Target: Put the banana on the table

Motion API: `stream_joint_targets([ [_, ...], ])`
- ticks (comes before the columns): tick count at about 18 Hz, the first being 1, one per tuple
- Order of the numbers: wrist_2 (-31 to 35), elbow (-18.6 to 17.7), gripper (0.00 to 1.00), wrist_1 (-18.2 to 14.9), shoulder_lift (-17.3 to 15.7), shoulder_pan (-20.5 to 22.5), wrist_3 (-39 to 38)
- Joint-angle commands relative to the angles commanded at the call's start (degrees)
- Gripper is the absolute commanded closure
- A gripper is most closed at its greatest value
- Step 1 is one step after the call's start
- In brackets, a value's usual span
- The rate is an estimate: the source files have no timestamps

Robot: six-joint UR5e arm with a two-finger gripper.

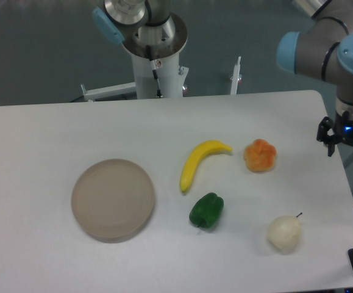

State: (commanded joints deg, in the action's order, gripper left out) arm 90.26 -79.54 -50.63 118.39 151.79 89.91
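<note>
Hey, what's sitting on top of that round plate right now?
Nothing is on the plate; its whole top face shows bare. The banana lies directly on the white table, apart from the plate. What the plate covers underneath cannot be seen.

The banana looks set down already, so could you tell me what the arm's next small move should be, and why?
Probably just stop clear and end. The banana lies flat on the table, beside the plate, and the gripper holds nothing at the right edge.

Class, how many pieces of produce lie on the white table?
3: the banana centre, green pepper below it, pale pear front right.
</note>
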Motion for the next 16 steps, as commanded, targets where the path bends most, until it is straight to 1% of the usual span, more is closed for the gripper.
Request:
stream_joint_targets([
  [11,0.0,-0.09,0.0,0.09,0.62,-0.7,-0.35],
  [15,0.53,-0.61,0.0,-0.18,-0.26,-1.32,-1.05],
  [16,0.7,-0.88,0.0,-0.35,-0.43,-2.28,-1.14],
])
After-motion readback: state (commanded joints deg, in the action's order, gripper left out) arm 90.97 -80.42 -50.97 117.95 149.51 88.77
